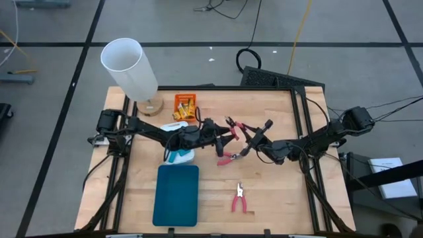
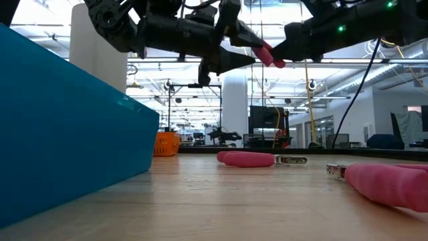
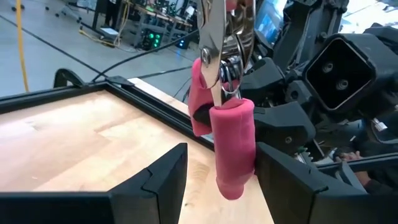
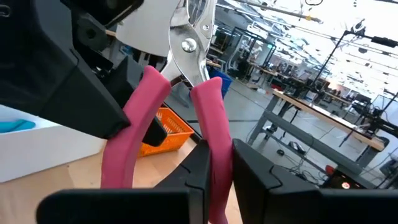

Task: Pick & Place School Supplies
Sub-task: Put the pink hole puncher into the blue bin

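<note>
Red-handled pliers [image 1: 239, 127], with bright metal jaws and soft pink-red grips, are held above the wooden table [image 1: 277, 192] between both arms. The right gripper [image 4: 216, 168] is clamped on one handle. The left gripper [image 3: 217, 174] stands half open around the other handle. Two more pliers [image 1: 239, 198] lie on the table beside a teal tray [image 1: 176, 195]. An open workshop lies behind.

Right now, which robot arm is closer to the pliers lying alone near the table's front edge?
Neither clearly. Both end effectors are up near the table's middle, about equally far from the lone pliers.
</note>
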Robot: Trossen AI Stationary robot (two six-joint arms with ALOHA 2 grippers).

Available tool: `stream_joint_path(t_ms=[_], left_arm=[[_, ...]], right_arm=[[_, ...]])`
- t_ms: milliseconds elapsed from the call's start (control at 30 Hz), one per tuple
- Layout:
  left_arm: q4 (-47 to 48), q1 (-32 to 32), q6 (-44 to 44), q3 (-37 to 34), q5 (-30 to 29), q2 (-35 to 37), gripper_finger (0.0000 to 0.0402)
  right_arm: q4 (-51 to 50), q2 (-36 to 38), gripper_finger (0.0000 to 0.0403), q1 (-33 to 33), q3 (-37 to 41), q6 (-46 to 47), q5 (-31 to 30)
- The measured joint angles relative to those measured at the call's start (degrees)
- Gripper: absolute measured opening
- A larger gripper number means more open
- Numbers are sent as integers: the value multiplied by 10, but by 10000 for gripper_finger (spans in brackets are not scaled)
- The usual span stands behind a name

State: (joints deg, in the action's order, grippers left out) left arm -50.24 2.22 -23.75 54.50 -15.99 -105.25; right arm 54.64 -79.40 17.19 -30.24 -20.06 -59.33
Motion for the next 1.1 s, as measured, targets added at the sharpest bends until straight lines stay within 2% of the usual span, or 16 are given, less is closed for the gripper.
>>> stream_joint_path(t_ms=[167, 400, 467, 600, 633, 833, 1000, 1100], left_arm=[[31, 0, 6, 27, 5, -4, 191], [62, 0, 26, 45, 3, -5, 183], [67, 0, 23, 45, 5, -5, 163], [82, 1, 22, 45, 7, -5, 88], [83, 1, 24, 45, 11, -5, 80], [118, 0, 63, 45, 26, 16, 80], [217, 11, 95, 45, -20, 89, 80], [290, 32, 115, 45, -24, 139, 80]], right_arm=[[0, 0, 35, -1, 0, 13, 31], [-4, 0, 35, 2, 0, 5, 7], [-6, 0, 35, 2, 0, 5, 7], [-11, 0, 37, 2, 0, 2, 7], [-11, 0, 39, 2, 0, 1, 7], [-24, 0, 87, 2, 0, 47, 9], [-31, 2, 130, 8, 0, 74, 8], [-30, 11, 146, 17, 0, 74, 8]])
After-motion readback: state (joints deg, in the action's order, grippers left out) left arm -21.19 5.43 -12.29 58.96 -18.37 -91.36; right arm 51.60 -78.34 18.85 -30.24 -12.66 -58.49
